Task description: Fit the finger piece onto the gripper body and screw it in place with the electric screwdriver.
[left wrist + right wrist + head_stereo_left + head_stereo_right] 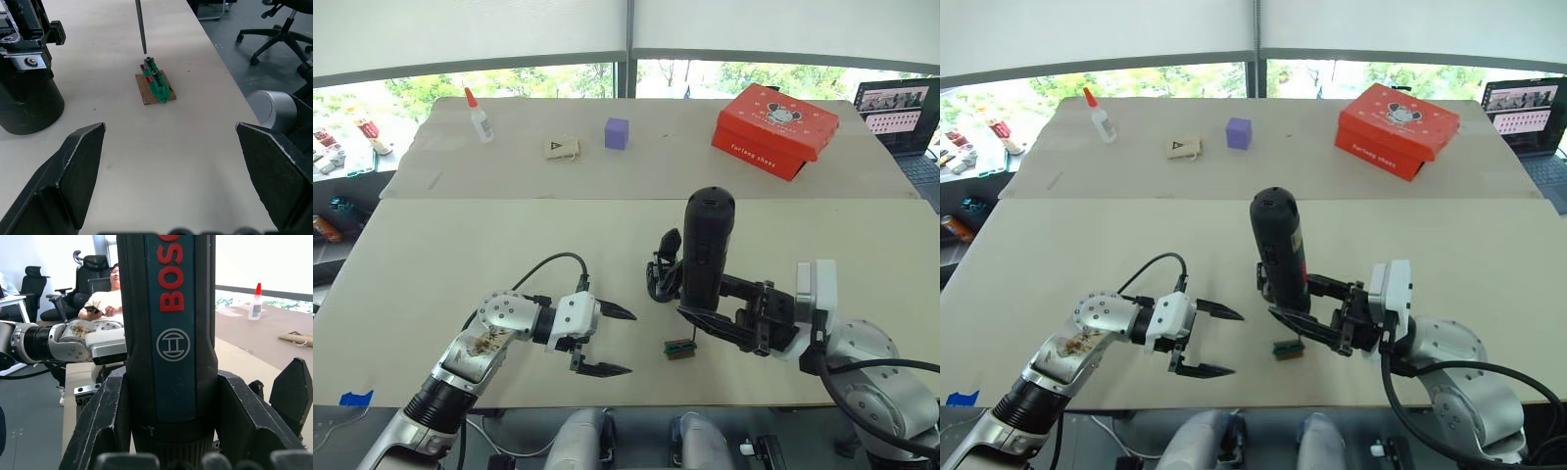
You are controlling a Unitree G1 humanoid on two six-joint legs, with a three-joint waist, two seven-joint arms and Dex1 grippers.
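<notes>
The electric screwdriver (707, 245) stands upright with its black handle up, and my right gripper (705, 311) is shut on its lower part. Its thin metal bit (141, 24) points down, the tip just above a small green-and-brown block (679, 349) on the table. The gripper body (661, 268) stands right behind the screwdriver; its round black base (24, 95) is in the left wrist view. My left gripper (628, 343) is open and empty, low over the table to the left of the block. The finger piece is on the gripper body.
On the far table are a red box (775, 129), a purple cube (617, 133), a glue bottle (480, 116) and a tan card (561, 149). A laptop (901, 113) sits at far right. A person (110, 296) sits beyond the table. The table's front edge is close.
</notes>
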